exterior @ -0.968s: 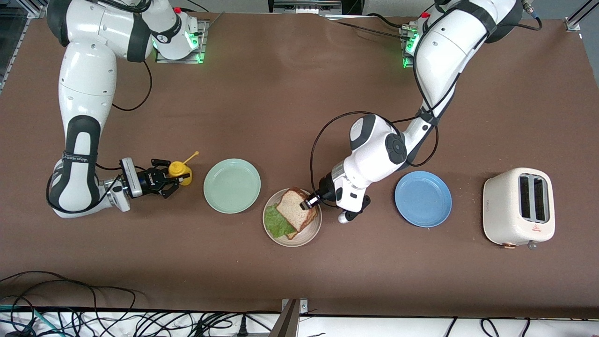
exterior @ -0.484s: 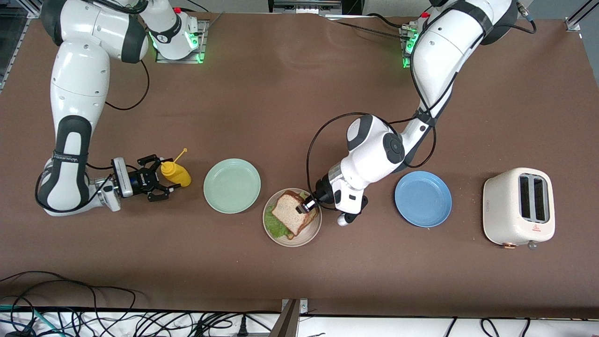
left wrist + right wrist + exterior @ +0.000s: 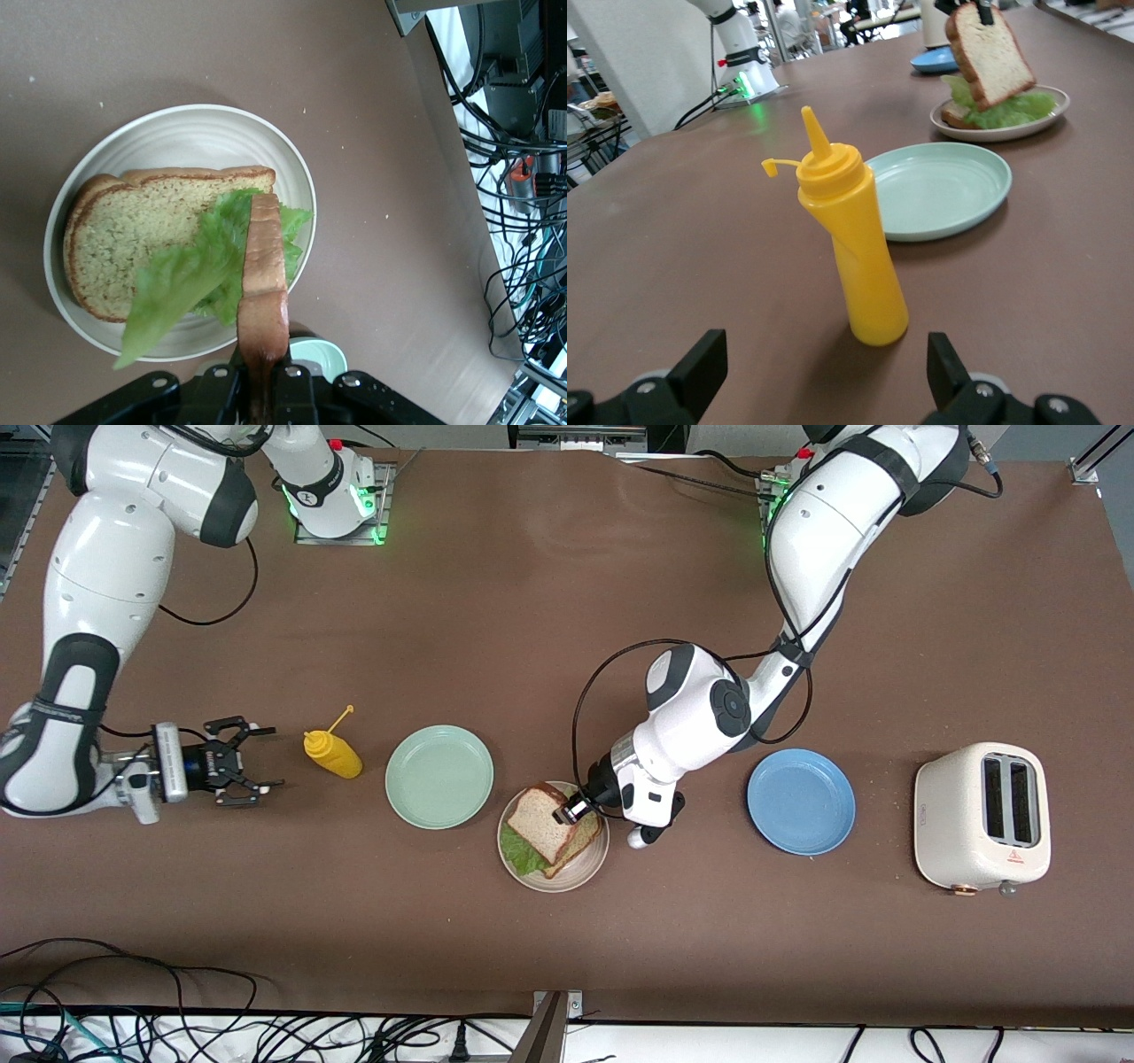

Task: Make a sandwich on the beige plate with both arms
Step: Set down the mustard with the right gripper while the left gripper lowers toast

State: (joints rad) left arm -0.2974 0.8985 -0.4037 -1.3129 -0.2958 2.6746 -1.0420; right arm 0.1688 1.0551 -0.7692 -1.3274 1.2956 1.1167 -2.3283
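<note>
The beige plate (image 3: 586, 871) holds a bottom bread slice (image 3: 585, 836) with a green lettuce leaf (image 3: 521, 856) on it. My left gripper (image 3: 567, 812) is shut on the crust edge of a second bread slice (image 3: 536, 819) and holds it tilted over the lettuce. In the left wrist view this slice (image 3: 263, 257) shows edge-on above the lettuce (image 3: 182, 279), the bottom slice (image 3: 124, 243) and the plate (image 3: 177, 119). My right gripper (image 3: 268, 758) is open and empty, low over the table at the right arm's end, beside a yellow squeeze bottle (image 3: 332, 753).
The yellow bottle (image 3: 855, 239) stands upright between my right gripper (image 3: 824, 363) and a mint-green plate (image 3: 438, 777). A blue plate (image 3: 801, 802) and a white toaster (image 3: 982, 817) sit toward the left arm's end.
My right gripper let go of the yellow bottle and drew back toward the right arm's end. My left gripper carried the top slice farther over the lettuce.
</note>
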